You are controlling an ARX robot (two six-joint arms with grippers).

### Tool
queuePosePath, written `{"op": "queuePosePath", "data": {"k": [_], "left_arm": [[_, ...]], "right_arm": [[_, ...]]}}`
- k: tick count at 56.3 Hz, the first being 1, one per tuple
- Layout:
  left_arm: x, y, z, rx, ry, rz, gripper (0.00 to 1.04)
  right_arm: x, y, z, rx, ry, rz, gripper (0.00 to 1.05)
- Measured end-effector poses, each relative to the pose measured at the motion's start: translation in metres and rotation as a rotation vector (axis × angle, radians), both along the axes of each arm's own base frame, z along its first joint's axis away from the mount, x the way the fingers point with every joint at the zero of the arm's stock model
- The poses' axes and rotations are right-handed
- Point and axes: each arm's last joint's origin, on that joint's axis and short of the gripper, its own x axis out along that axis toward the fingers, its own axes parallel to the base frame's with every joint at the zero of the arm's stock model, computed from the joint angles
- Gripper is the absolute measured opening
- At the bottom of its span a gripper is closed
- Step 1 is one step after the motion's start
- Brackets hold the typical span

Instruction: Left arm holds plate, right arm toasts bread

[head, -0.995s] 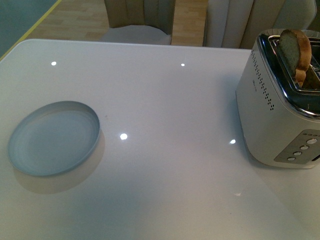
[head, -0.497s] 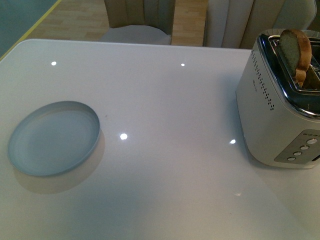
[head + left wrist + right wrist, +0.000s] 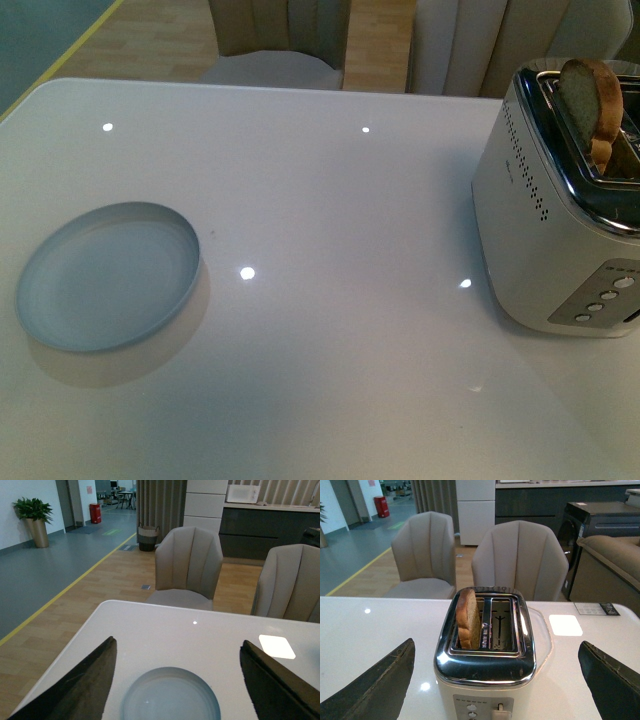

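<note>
Neither arm shows in the front view. In the left wrist view the left end effector [image 3: 177,680] has its two dark fingers spread wide apart, holding nothing. The right end effector [image 3: 492,685] likewise stands wide open and empty.

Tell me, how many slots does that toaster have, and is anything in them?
2. The toaster has two slots side by side: one holds the bread standing upright, the other slot beside it is empty.

Glossy white table [image 3: 330,200], ceiling lights reflected. Two beige channel-backed upholstered chairs [image 3: 187,567] behind it. Light wood floor [image 3: 100,595], yellow line bordering grey floor. Potted green plant [image 3: 34,520] against white wall.
</note>
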Motion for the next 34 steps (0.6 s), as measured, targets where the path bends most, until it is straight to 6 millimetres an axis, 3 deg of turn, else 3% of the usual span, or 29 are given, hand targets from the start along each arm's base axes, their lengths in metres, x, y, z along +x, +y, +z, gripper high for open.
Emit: {"op": "queuePosePath", "data": {"k": [6,34], "left_arm": [[0.0,0.0,0.0,0.001,0.0,0.0,0.99],[0.0,0.0,-0.0001,0.002,0.0,0.0,0.98]], "right_arm": [[0.0,0.0,0.0,0.0,0.0,0.0,0.96],[0.0,0.0,0.0,0.0,0.0,0.0,0.96]]}}
